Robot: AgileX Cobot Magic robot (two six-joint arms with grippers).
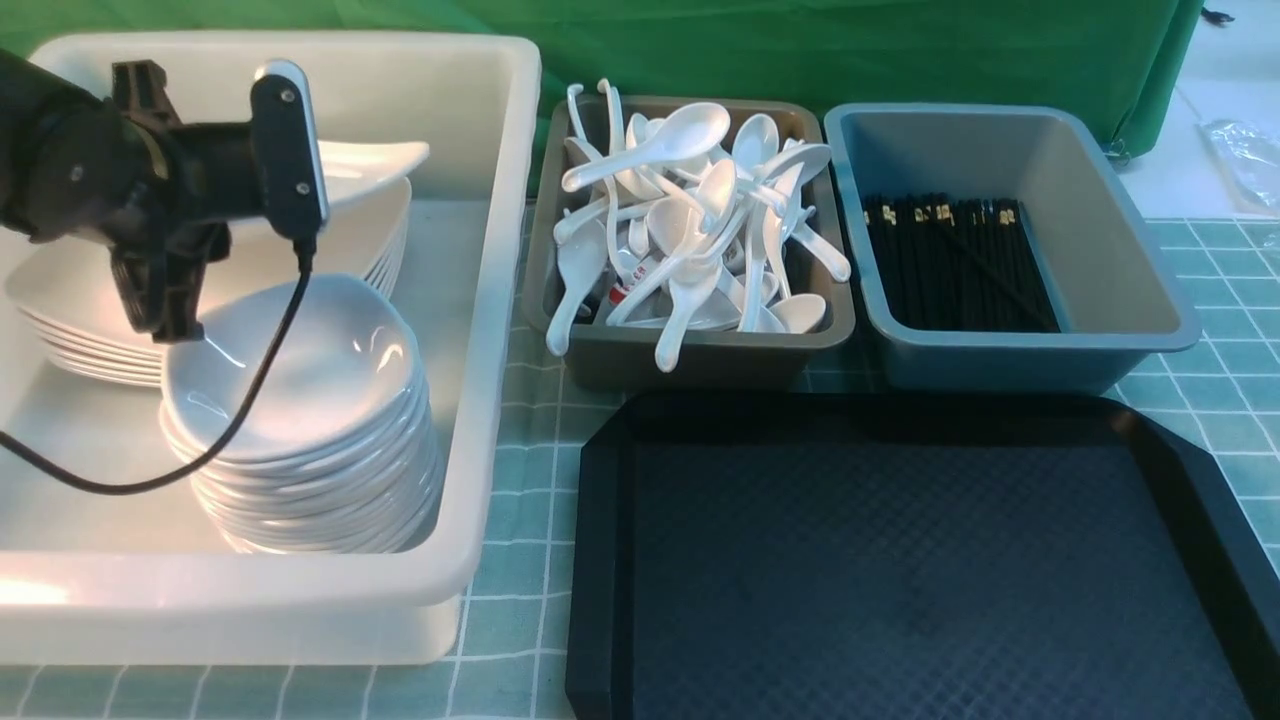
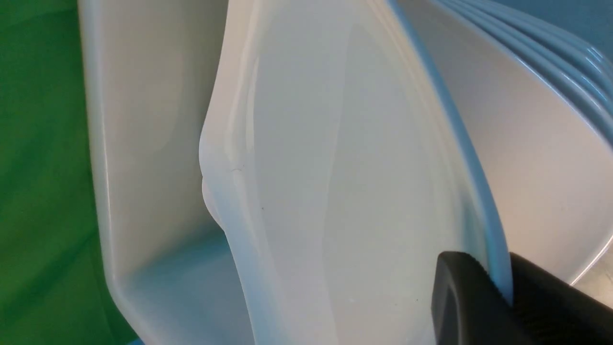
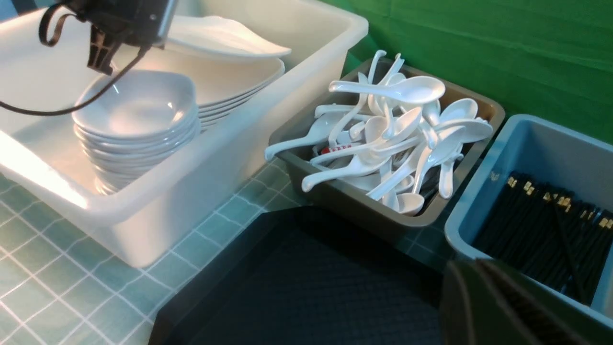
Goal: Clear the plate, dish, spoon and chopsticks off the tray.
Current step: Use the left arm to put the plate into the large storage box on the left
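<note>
My left gripper [image 2: 500, 287] is shut on the edge of a white plate [image 2: 359, 167]. It holds the plate tilted just above a stack of plates [image 1: 70, 290] inside the big white tub [image 1: 490, 330]. In the front view the plate [image 1: 375, 160] sticks out past my left wrist camera, which hides the fingertips. The black tray [image 1: 900, 560] has nothing on it. A stack of dishes [image 1: 300, 370] stands in the white tub. Spoons [image 1: 690, 220] fill the brown tub and chopsticks [image 1: 950, 260] lie in the grey tub. My right gripper [image 3: 476, 273] is shut and empty out of the front view.
The brown tub [image 1: 700, 360] and the grey tub [image 1: 1100, 300] stand behind the tray, with the white tub to its left. A green checked cloth [image 1: 520, 480] covers the table. A green backdrop [image 1: 800, 50] closes the far side.
</note>
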